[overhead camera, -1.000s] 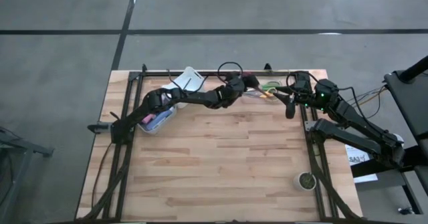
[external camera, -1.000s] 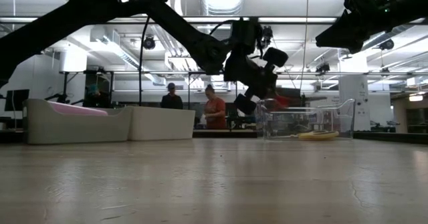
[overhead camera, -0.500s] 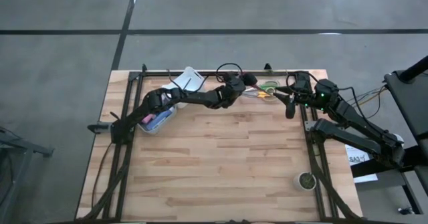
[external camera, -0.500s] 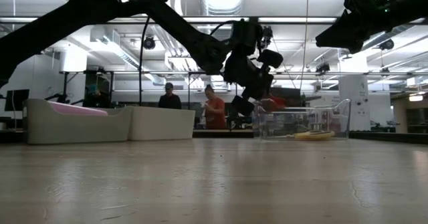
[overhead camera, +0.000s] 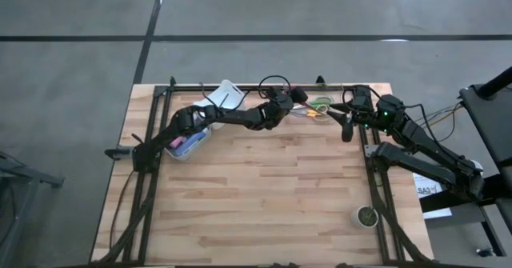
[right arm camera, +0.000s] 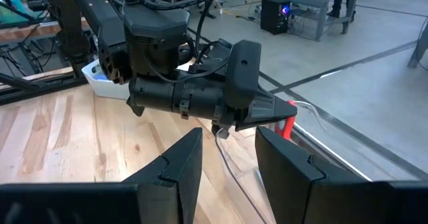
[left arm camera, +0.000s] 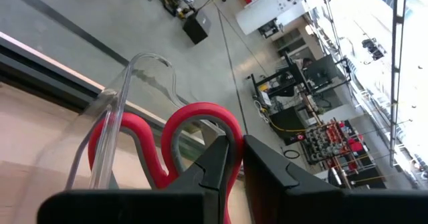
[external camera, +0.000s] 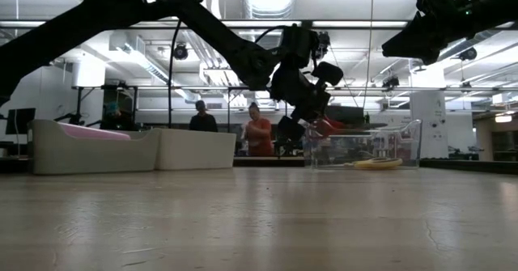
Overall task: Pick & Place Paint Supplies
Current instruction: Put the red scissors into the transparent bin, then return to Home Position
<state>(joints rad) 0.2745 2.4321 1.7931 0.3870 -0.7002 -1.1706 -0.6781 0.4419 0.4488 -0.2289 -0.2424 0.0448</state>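
My left gripper (overhead camera: 302,98) reaches to the table's far edge, shut on the red-handled scissors (left arm camera: 200,127) at the rim of a clear container (external camera: 364,146). Green-handled scissors (overhead camera: 322,104) and yellow-handled scissors (external camera: 376,163) lie in that container. A pink supply (overhead camera: 181,145) lies in a white bin (overhead camera: 192,140) at the far left. My right gripper (right arm camera: 227,150) hangs open and holds nothing above the table's far right, pointing at the left gripper. The tube, dark bottle and brushes do not show. My left gripper pinches one red handle loop (left arm camera: 231,127) of the scissors between its two fingers, which come at it nearly level from the table's left. The handles (external camera: 330,126) stand beside the container's clear wall (left arm camera: 114,110), above the table. The blades are hidden.
A second white bin (overhead camera: 226,94) stands at the far edge, left of the left gripper. A small round pot (overhead camera: 366,215) sits at the near right. Black frame rails (overhead camera: 160,100) run along the table's edges. People stand in the room beyond the table.
My left gripper has turned a little at the wrist while staying in place, and the red handles have swung slightly toward the table's left with it. The clear container has slid a little toward the table's left.
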